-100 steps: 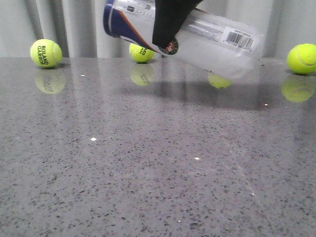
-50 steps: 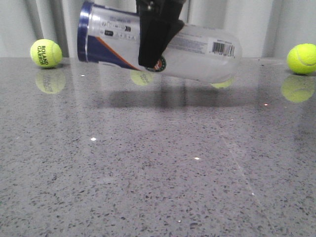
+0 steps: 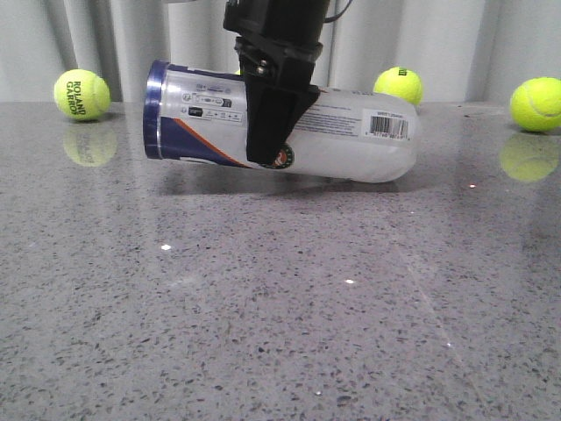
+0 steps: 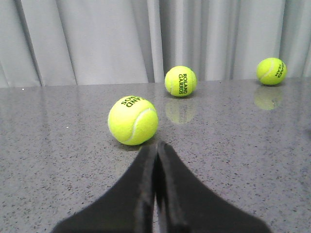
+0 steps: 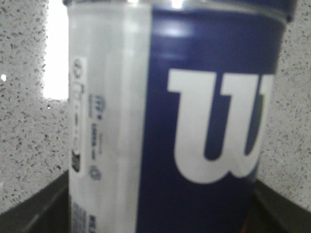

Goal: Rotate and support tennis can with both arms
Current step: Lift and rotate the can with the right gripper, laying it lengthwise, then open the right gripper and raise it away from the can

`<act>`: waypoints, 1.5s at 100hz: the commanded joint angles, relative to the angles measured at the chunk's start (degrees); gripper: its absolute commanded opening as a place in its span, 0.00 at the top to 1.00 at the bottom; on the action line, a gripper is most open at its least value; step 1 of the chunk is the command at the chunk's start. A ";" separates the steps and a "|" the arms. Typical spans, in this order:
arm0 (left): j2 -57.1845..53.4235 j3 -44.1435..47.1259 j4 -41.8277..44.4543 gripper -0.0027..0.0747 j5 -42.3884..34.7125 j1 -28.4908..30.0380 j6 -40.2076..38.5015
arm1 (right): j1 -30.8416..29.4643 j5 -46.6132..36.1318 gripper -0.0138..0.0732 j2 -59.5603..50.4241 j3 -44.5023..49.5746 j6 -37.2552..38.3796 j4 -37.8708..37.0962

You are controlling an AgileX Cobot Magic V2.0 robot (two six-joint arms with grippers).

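The right gripper (image 3: 267,132) is closed around the middle of the can (image 3: 351,140), probably so that it balances while turning. The can lies almost level just above the table (image 3: 263,307), its long axis from 9 to 3 o'clock, blue rim toward 9. The left gripper (image 4: 156,160) is pressed together and empty, near a ball (image 4: 132,120).

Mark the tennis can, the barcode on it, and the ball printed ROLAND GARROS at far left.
tennis can (image 3: 342,132): front view, clear middle of the tube.
barcode (image 3: 389,125): front view, its stripes.
ROLAND GARROS ball (image 3: 81,95): front view, ball's centre.
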 commanded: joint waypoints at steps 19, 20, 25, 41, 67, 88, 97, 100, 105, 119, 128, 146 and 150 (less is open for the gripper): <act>-1.91 2.57 -0.09 0.99 -4.36 -0.14 -0.29 | -0.14 3.82 0.11 -3.53 -1.93 -0.66 0.30; -1.91 2.57 -0.09 0.99 -4.36 -0.14 -0.29 | -0.14 3.82 0.11 -3.53 -1.93 -0.66 0.30; -1.91 2.57 -0.09 0.99 -4.36 -0.14 -0.29 | -0.14 3.82 0.11 -3.53 -1.93 -0.66 0.23; -1.91 2.57 -0.09 0.99 -4.36 -0.14 -0.29 | -0.14 3.82 0.11 -3.53 -1.93 -0.66 0.16; -1.91 2.57 -0.09 0.99 -4.36 -0.14 -0.29 | -0.14 4.84 0.11 -4.29 -3.43 -0.38 0.15; -1.91 2.57 -0.09 0.99 -4.36 -0.14 -0.29 | -0.14 4.84 0.11 -7.18 -3.66 1.78 0.15; -1.91 2.57 -0.09 0.99 -4.36 -0.14 -0.29 | -0.14 4.84 0.11 -8.66 -3.66 4.72 0.15; -1.91 2.57 -0.09 0.99 -4.36 -0.14 -0.29 | -0.14 4.84 0.11 -9.18 -3.66 6.07 0.15; -1.91 2.57 -0.09 0.99 -4.36 -0.14 -0.29 | -0.14 4.84 0.11 -10.11 -3.66 9.03 0.15; -1.91 2.57 -0.09 0.99 -4.36 -0.14 -0.29 | -0.14 4.84 0.11 -12.53 -3.56 21.85 -0.97; -1.91 2.57 -0.09 0.99 -4.36 -0.14 -0.29 | -0.14 4.84 0.11 -14.16 -3.56 34.45 -3.02; -1.91 2.57 -0.09 0.99 -4.36 -0.14 -0.29 | -0.14 4.96 0.13 -17.29 -2.64 51.23 -8.20; -1.91 2.57 -0.09 0.99 -4.36 -0.14 -0.29 | -0.19 4.96 0.18 -18.23 -1.80 52.90 -8.84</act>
